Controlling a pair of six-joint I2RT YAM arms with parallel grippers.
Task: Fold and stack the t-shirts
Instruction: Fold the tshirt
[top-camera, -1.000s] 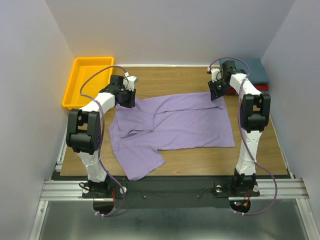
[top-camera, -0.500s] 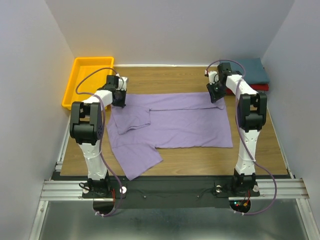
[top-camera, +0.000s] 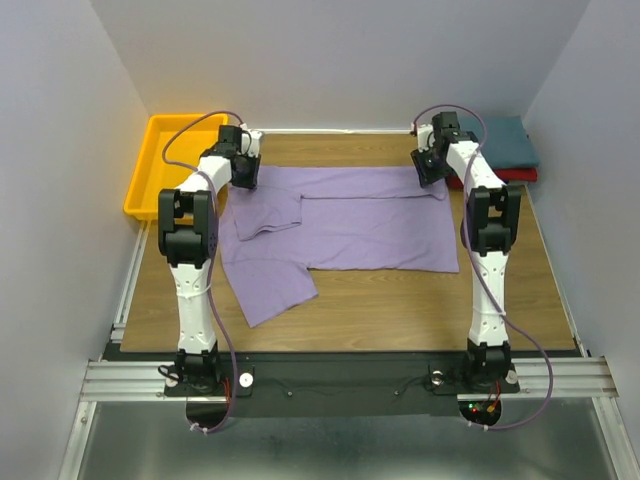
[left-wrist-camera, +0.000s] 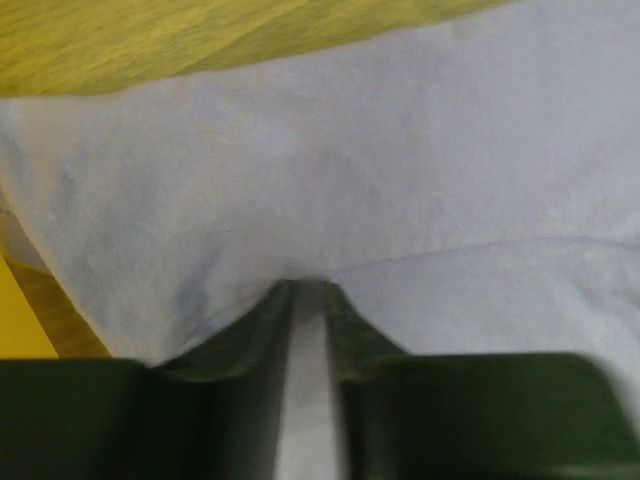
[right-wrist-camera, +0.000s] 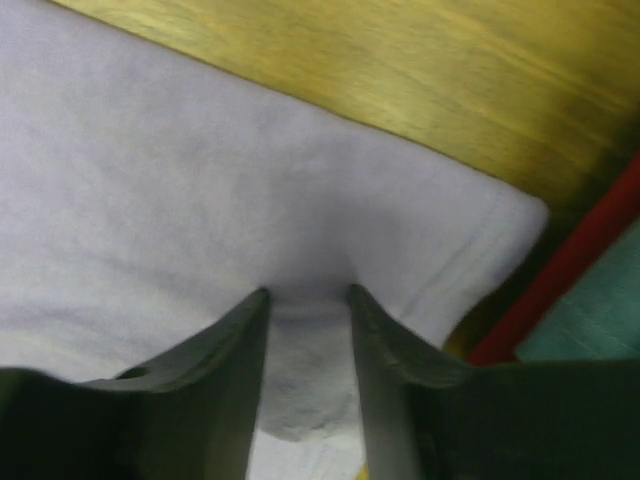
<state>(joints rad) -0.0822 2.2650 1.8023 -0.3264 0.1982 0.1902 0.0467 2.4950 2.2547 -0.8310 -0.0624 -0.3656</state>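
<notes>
Lavender t-shirt (top-camera: 370, 225) lies spread sideways over the far half of the wooden table (top-camera: 400, 310), its far edge running nearly straight between the two arms. The left gripper (top-camera: 244, 172) sits low on the shirt's far left corner; in the left wrist view its jaws stand close together with a pucker of lavender cloth drawn into the narrow gap, so it is clenched on the fabric. The right gripper (top-camera: 431, 168) is down on the far right corner, and its wrist view shows the jaws standing apart over the same cloth. A flap lies doubled over the shirt's left part, and a wrinkled tail of cloth reaches toward the near left of the table. Just beyond the right gripper, a folded teal t-shirt (top-camera: 510, 140) rests on a folded red t-shirt (top-camera: 500, 176). A yellow-orange tray (top-camera: 140, 180) sits at the far left.
</notes>
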